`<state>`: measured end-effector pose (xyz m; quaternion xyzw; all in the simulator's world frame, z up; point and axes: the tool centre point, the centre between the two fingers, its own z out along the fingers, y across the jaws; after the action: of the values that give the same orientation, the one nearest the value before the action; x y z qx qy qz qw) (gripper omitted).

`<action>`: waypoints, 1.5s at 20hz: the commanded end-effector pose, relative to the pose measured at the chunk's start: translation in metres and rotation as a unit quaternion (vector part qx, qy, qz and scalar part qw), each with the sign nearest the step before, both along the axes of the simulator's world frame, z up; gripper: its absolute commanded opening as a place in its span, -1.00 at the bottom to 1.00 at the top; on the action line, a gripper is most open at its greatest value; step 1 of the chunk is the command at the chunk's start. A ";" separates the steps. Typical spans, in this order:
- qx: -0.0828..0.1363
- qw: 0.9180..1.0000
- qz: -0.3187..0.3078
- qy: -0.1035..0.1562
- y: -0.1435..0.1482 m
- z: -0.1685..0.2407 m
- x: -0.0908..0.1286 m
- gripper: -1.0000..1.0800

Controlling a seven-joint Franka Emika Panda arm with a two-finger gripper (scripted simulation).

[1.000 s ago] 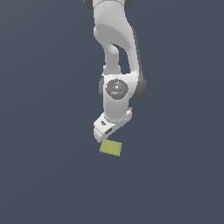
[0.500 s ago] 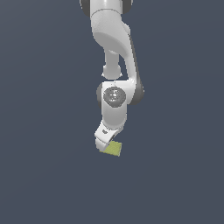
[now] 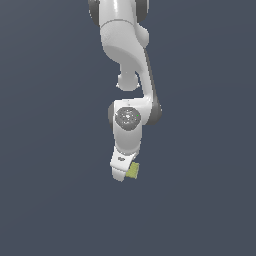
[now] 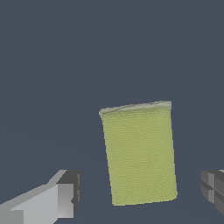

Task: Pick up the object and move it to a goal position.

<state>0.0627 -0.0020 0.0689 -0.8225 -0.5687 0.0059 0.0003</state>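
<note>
The object [image 4: 139, 153] is a flat yellow-green block with a faint grid texture, lying on the dark grey floor. In the wrist view it sits between my two fingers, one finger [image 4: 48, 199] on one side and the other finger [image 4: 213, 190] on the opposite side, with clear gaps to both. My gripper [image 4: 138, 194] is open and touches nothing. In the exterior view the white gripper [image 3: 120, 172] has come down over the object [image 3: 133, 171], hiding most of it; only a small green corner shows at the exterior view's right of the hand.
The white arm [image 3: 127, 75] reaches down from the top of the exterior view. Plain dark grey floor [image 3: 50, 200] surrounds the block on all sides. No goal marker shows.
The arm has lowered steadily toward the block. The hand now covers most of the block in the exterior view, where a second ago the whole block showed below it.
</note>
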 end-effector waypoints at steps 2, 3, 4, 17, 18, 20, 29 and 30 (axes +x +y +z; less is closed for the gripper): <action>0.002 0.999 0.032 -0.002 -0.002 -0.004 0.004 0.92; 0.002 0.999 0.039 -0.003 -0.002 -0.005 0.005 0.92; 0.002 0.999 0.045 -0.003 -0.002 -0.006 0.006 0.92; 0.003 0.998 0.069 -0.005 -0.004 -0.012 0.009 0.92; 0.003 0.998 0.070 -0.005 -0.004 -0.015 0.009 0.92; 0.003 0.998 0.070 -0.005 -0.004 -0.022 0.009 0.92; 0.003 0.997 0.072 -0.005 -0.004 -0.059 0.009 0.92; 0.003 0.997 0.072 -0.005 -0.004 -0.059 0.009 0.92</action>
<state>0.0715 -0.0058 0.0122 -0.7797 -0.6261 0.0003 0.0000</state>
